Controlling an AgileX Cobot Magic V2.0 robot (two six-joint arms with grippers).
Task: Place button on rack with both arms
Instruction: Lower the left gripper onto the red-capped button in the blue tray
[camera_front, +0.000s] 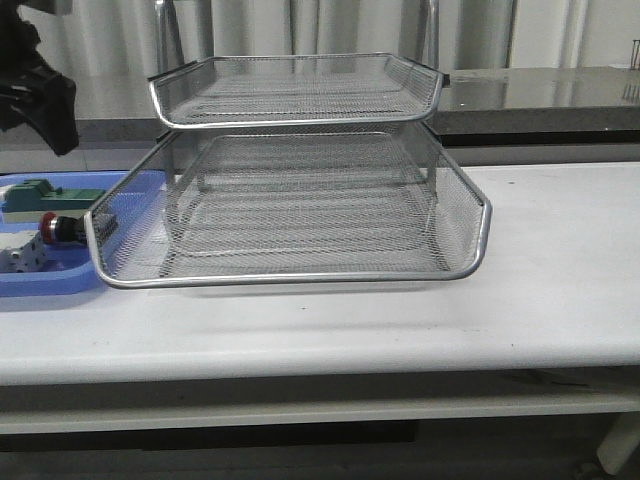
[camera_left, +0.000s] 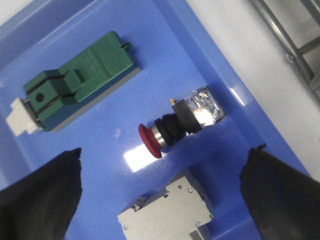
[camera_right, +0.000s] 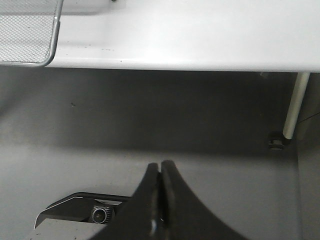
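In the left wrist view, the left gripper (camera_left: 160, 195) is spread wide, its two black fingers (camera_left: 42, 192) at either side of the frame with a broad gap between them, holding nothing and touching nothing. Between and just beyond the fingers lies a white boxy part (camera_left: 167, 212) on the floor of the blue tray (camera_left: 165, 60). Just past it the button (camera_left: 177, 125) lies on its side on the tray floor, red cap toward the left finger, silver collar and black body next, and a glossy rear block catching a bright glare. It is apart from both fingers and from the white part. Farther on lies a green block (camera_left: 80, 75) with a small white piece at one end, well apart from the button.

The right gripper (camera_right: 160, 200) is shut, its two fingers pressed together with only a thin seam between them and nothing visible in it. It hangs above table level, over grey floor; beyond it the edge of the white table (camera_right: 200, 45) and a corner of the rack (camera_right: 27, 32) show.

In the front view the blue tray (camera_front: 60, 280) sits at the left end of the table (camera_front: 540, 270), with the button (camera_front: 58, 229) in it, just beside the rack's lower tier. The rack (camera_front: 300, 220) stands at the middle of the table, its mesh tiers bare. The left arm (camera_front: 35, 85) hangs above the tray at the far left.
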